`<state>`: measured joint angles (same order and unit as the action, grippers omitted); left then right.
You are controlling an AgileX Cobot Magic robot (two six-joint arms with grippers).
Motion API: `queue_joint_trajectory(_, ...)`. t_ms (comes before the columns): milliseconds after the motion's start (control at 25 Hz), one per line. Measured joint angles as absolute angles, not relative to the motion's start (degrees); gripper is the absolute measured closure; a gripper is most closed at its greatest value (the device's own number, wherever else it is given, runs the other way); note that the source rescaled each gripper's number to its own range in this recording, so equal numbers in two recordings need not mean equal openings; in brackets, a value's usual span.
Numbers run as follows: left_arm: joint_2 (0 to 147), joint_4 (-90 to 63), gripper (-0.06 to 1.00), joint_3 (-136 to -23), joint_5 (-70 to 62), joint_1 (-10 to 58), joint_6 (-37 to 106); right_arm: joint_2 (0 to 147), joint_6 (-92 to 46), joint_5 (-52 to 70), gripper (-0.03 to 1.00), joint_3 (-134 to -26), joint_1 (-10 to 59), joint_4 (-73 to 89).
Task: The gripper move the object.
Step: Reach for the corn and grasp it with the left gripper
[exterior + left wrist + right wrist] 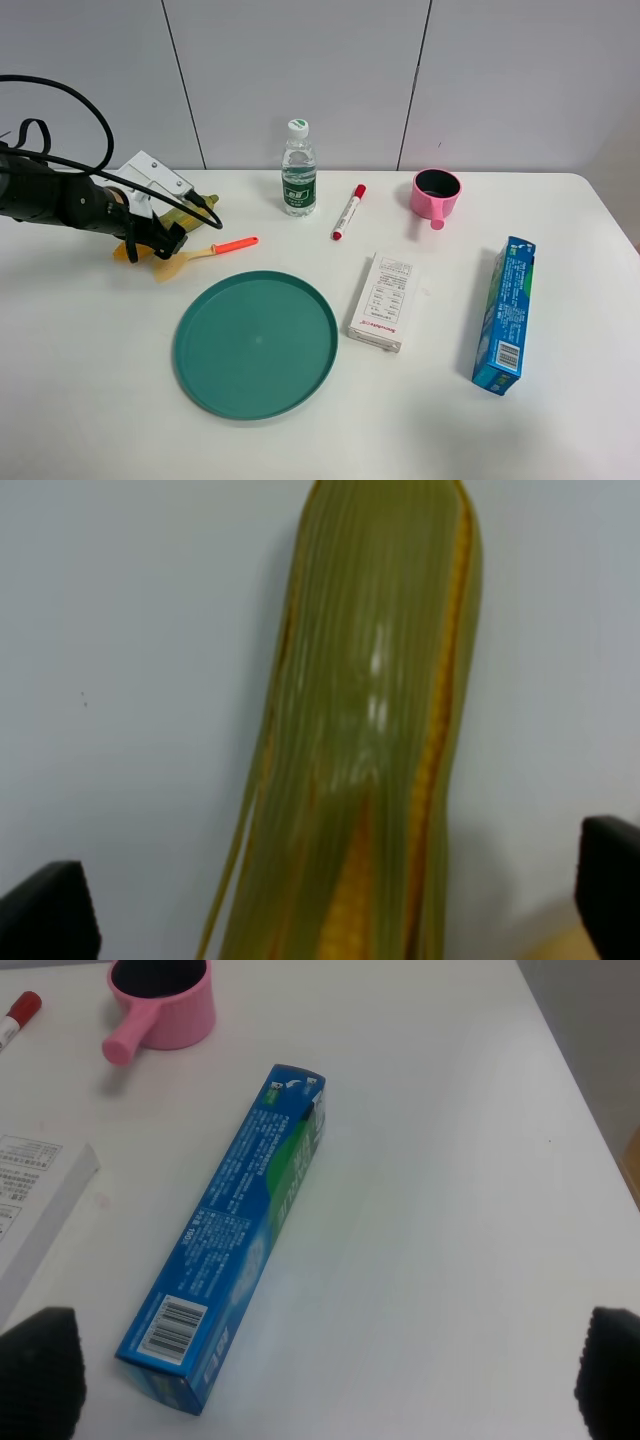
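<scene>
Corn cob (pixel 370 730) lies on counter (pixel 90 400) at ~10 o'clock of green plate (pixel 255 345), straddled by left pincer (pixel 160 242) w/ tips wide apart; prob. light, stiff, slick plastic, tapered, so grip across thick mid-body, not husk tip.

Corn cob (pixel 365 740) between the spread fingers of the left claw (pixel 160 240)
Yellow kernels wrapped in ribbed yellow-green husk. It lies flat on the white table (pixel 100 380), far left, with the dark claw straddling it and a gap on each side.
</scene>
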<state>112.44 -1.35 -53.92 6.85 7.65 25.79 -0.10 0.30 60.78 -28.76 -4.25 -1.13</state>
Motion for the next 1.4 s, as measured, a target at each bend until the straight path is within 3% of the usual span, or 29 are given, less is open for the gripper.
queue_joint_trajectory(480, 113.4, -1.2, 0.01, -54.0, 20.0, 7.6, 7.3, -0.1, 0.3, 60.8, -0.03, -28.8, -4.3, -1.1)
queue_joint_trajectory(1080, 119.5, 5.9, 0.07, -54.0, 21.4, 7.6, 5.8, -0.1, 0.3, 60.8, -0.03, -28.8, -4.3, -1.1)
queue_joint_trajectory(1240, 119.7, 6.8, 0.24, -54.0, 21.7, 7.6, 5.8, -0.1, 0.3, 60.8, -0.03, -28.8, -4.3, -1.1)
queue_joint_trajectory(1400, 119.7, 6.9, 0.68, -54.0, 21.7, 7.6, 5.8, -0.1, 0.3, 60.8, -0.03, -28.8, -4.3, -1.1)
